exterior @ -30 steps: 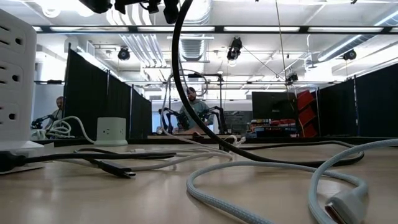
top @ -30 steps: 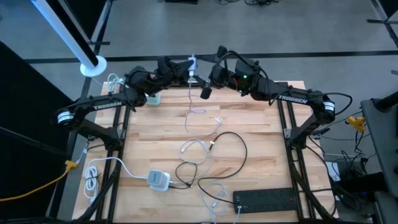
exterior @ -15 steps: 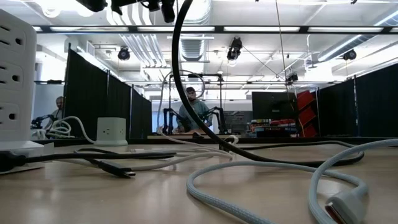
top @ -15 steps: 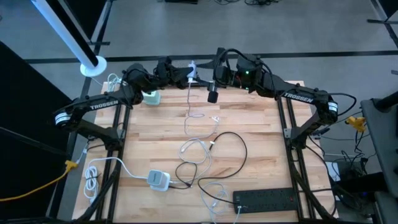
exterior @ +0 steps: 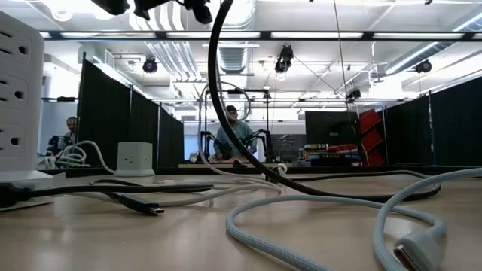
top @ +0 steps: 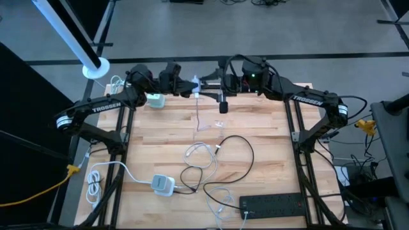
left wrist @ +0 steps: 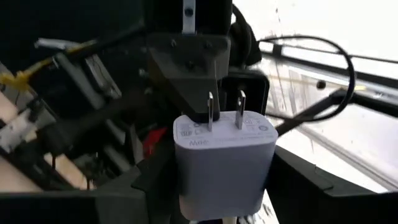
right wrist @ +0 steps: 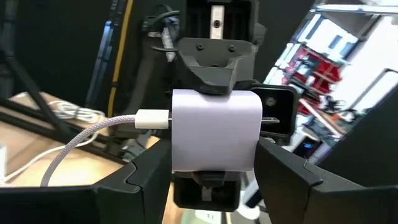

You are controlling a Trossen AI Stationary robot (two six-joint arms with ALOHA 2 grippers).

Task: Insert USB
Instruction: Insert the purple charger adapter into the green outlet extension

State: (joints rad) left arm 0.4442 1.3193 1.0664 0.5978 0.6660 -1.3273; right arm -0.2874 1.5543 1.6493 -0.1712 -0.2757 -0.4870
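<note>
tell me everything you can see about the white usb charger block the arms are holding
The charger block is a small white cube with rounded edges, plastic by its look, faint grey print beside its two metal prongs. It is held up above the table's far edge, between both arms, the left end effector and right end effector meeting on it. A white USB plug on a braided white cable is seated in one side, the cable hanging down toward the wooden table.

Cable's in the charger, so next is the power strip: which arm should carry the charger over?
Right, probably. The left gripper and right gripper both clamp the charger above the far edge, but the power strip lies at the near edge on the right arm's side.
</note>
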